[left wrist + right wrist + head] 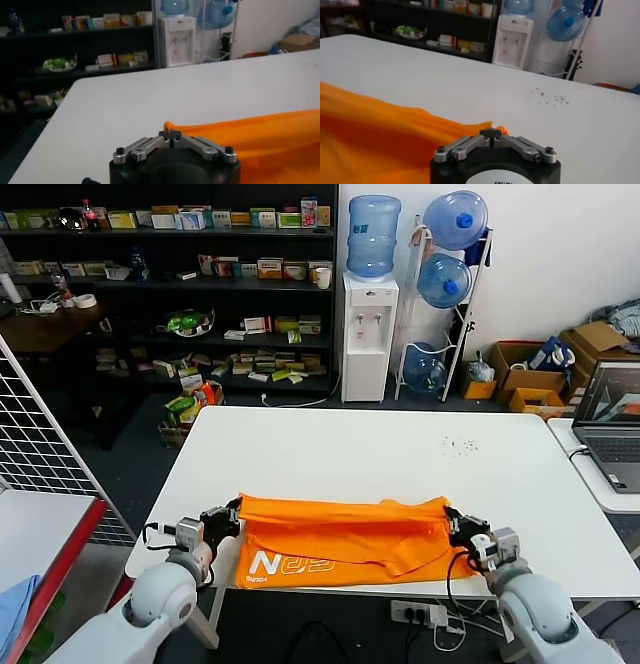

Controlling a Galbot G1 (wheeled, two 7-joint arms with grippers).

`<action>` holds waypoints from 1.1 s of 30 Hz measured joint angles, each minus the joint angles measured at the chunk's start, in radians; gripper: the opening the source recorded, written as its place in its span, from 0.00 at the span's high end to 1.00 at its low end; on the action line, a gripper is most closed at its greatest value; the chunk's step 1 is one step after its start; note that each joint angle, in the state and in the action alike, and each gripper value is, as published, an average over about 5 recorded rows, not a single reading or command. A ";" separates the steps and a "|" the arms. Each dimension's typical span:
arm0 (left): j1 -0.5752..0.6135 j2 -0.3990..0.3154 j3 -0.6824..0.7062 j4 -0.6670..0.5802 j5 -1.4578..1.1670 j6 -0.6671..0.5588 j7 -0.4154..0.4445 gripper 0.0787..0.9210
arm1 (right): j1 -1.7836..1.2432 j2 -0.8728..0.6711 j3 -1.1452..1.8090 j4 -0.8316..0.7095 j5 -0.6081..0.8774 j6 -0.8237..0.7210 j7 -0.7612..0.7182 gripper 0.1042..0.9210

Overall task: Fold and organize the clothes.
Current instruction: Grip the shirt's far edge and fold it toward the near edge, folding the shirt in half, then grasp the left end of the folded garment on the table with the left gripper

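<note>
The clothes are one bright orange T-shirt, lying in a long band along the near edge of the white table. Its white lettering lies just inside the front edge at the left. My left gripper is shut on the shirt's far left corner. The left wrist view shows that gripper pinching a small fold of the orange shirt. My right gripper is shut on the far right corner. In the right wrist view its closed tips hold the shirt's edge.
A laptop sits on a side table at the right. A power strip hangs below the table's front edge. A wire grid panel and a light blue cloth are at the left. Small dark specks mark the tabletop.
</note>
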 measured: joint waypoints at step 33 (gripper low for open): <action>0.143 -0.131 -0.040 0.012 -0.054 -0.018 -0.078 0.32 | -0.142 0.001 0.038 0.179 -0.009 -0.023 0.078 0.12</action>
